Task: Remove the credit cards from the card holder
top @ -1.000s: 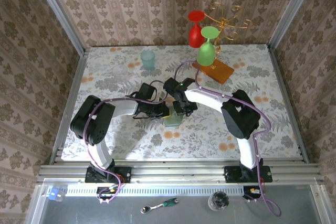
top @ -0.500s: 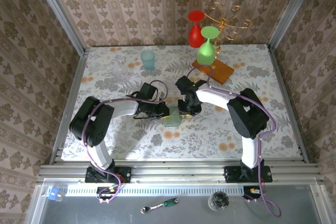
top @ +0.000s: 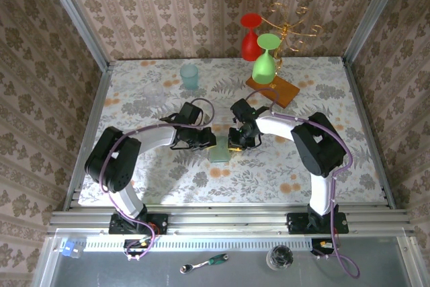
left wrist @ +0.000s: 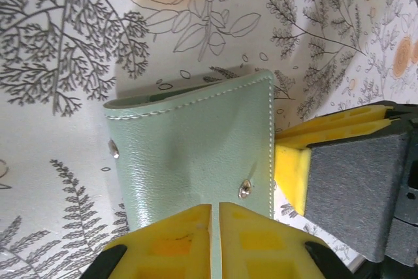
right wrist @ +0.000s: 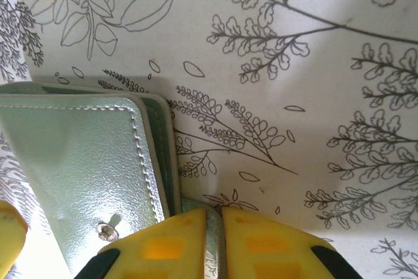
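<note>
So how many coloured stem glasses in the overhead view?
2. The red glass is at the back right beside the gold rack; the green glass is just in front of it, by the wooden board. None looks hidden.

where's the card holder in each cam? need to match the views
Top external: the card holder lies mid-table, between the left pincer and the right pincer.
Left wrist: centre frame, its lower part under the left pincer's tips.
Right wrist: lower left, a flap under the right pincer's tips at the bottom edge.
Shared landmark: the floral table cover under it, seen in all three.
</note>
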Available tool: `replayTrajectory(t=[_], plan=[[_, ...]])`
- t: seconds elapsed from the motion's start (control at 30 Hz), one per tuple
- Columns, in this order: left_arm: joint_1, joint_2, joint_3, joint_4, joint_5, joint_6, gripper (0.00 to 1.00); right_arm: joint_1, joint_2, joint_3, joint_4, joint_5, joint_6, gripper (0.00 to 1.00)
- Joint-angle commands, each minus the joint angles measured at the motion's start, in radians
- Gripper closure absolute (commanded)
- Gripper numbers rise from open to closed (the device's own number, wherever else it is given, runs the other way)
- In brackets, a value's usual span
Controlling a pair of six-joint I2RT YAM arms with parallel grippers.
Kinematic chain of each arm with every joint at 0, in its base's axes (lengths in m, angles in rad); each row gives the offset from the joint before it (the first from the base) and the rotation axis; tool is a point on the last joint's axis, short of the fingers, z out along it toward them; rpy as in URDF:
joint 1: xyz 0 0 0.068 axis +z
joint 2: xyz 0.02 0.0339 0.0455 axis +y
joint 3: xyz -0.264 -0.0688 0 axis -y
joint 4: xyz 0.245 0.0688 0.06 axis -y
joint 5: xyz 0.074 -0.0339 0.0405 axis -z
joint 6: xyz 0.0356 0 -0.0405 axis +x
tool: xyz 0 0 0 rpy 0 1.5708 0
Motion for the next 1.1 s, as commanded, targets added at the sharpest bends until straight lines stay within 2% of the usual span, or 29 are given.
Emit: replayTrajectory(t=[0.0,0.2,0.4,1.07], plan=[[-0.01,-0.009,0.017,-0.072,-0.043,0.023,0.87,-0.005,-0.032,-0.019,0.041,-0.055,0.021,0.84],[-0.018,0.006,0.024,-0.134,-0.102,0.053,0.88,-0.01,-0.047,-0.032,0.05,-0.068,0.026,0.84],[-0.019,0.017,0.029,-0.187,-0.152,0.08,0.89,-0.011,-0.052,-0.044,0.061,-0.078,0.032,0.9],[-0.019,0.054,-0.009,-0.161,-0.146,0.075,0.9,-0.008,-0.021,-0.061,0.087,-0.148,0.059,0.86]])
